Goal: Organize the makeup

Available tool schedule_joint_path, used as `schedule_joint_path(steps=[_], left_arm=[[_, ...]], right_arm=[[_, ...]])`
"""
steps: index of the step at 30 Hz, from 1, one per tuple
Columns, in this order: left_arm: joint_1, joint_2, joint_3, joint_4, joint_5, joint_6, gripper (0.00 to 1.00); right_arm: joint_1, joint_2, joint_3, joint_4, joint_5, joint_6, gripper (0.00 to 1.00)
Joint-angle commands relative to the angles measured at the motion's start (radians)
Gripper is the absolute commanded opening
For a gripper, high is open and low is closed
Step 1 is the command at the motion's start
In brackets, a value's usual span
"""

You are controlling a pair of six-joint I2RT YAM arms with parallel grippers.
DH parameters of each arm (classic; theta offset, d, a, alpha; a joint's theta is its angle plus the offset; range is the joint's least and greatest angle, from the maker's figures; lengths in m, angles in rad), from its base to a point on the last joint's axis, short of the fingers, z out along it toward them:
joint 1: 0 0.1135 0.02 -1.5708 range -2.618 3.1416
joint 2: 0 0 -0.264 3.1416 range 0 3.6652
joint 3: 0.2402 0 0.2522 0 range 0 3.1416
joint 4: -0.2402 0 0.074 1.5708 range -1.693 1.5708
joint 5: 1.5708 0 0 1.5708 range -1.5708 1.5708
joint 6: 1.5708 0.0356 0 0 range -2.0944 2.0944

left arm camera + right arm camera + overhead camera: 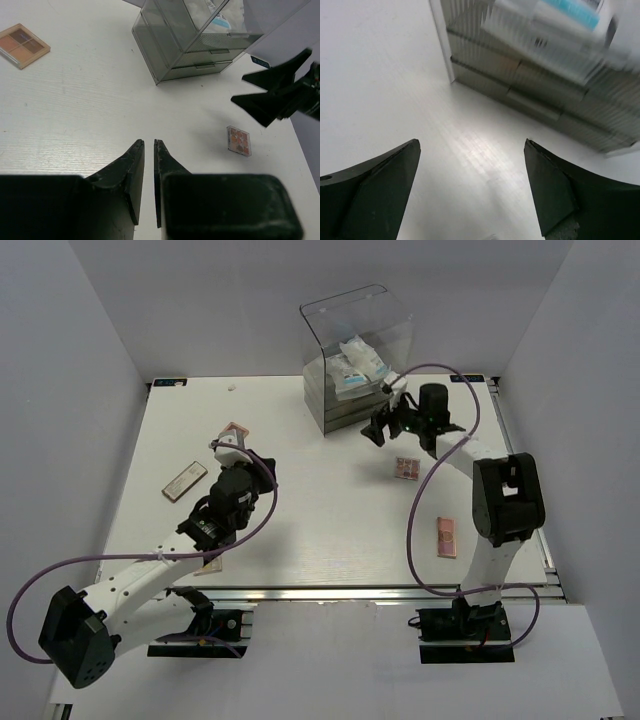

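Note:
Two white packets with blue print [360, 365] lie inside the clear acrylic box [340, 315], above its drawers; they show blurred in the right wrist view [555, 22]. A square pink palette [406, 468] lies right of centre, also in the left wrist view [238, 140]. A rectangular palette [446, 537] lies near the right arm. A four-pan palette [237, 429] lies at mid-left, also in the left wrist view [22, 45]. My right gripper [384, 427] is open and empty by the box's front corner. My left gripper [262, 462] is shut and empty. No tan bottles show.
A brown rectangular palette [185, 480] lies at the left. Another palette [208, 566] peeks out under the left arm. The box's drawers [540, 95] are closed. White walls enclose the table [330, 530] on three sides.

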Motion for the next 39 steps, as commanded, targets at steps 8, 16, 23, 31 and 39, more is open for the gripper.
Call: schedule_joint_path(steps=[8,16,23,31,39], left_arm=[[0.007,-0.036,-0.005,0.016,-0.016,-0.072,0.26],[0.008,0.005,0.02,-0.007,-0.016,-0.092,0.27],[0.02,0.065,0.056,0.025,-0.021,-0.146,0.3],[0.057,0.176,0.156,0.04,0.056,-0.16,0.35],[0.068,0.219,0.185,0.053,0.084,-0.177,0.36]], right_arm=[[-0.03,0.055,-0.138,0.463,-0.03,0.972,0.77],[-0.03,0.233,0.046,0.397,0.03,1.175,0.73],[-0.031,0.312,0.101,0.423,0.077,1.264,0.69],[-0.036,0.398,0.168,0.473,0.085,1.33,0.66],[-0.048,0.475,0.23,0.477,0.114,1.327,0.58]])
